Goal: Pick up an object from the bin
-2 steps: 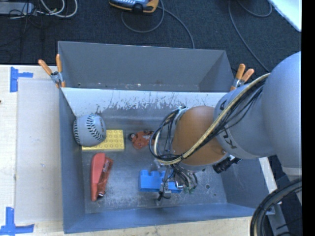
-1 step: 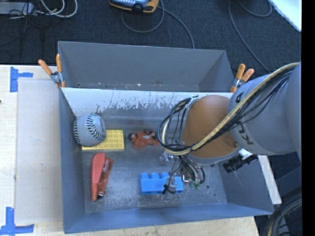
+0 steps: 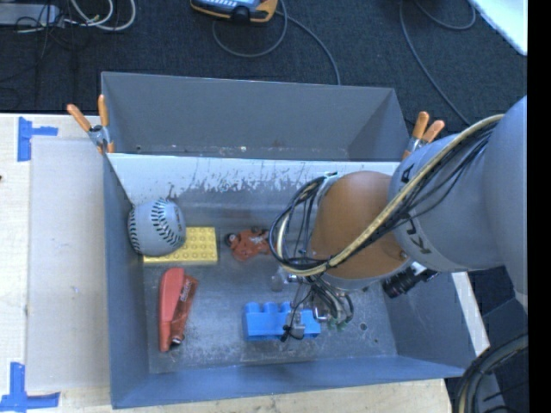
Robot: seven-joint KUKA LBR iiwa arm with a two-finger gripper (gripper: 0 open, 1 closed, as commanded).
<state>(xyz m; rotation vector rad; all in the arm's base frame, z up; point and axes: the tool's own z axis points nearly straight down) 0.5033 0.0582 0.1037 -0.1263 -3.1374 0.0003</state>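
Bright overhead light; soft shadow beneath arm (image 3: 448,218) in bin (image 3: 250,119).

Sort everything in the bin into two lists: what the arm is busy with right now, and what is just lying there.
In hand:
- gripper, over the right end of the blue block
- blue block, near the front of the bin

Lying about:
- grey stitched ball, back left
- yellow studded plate, beside the ball
- small orange-red figure
- red stapler-like tool, front left
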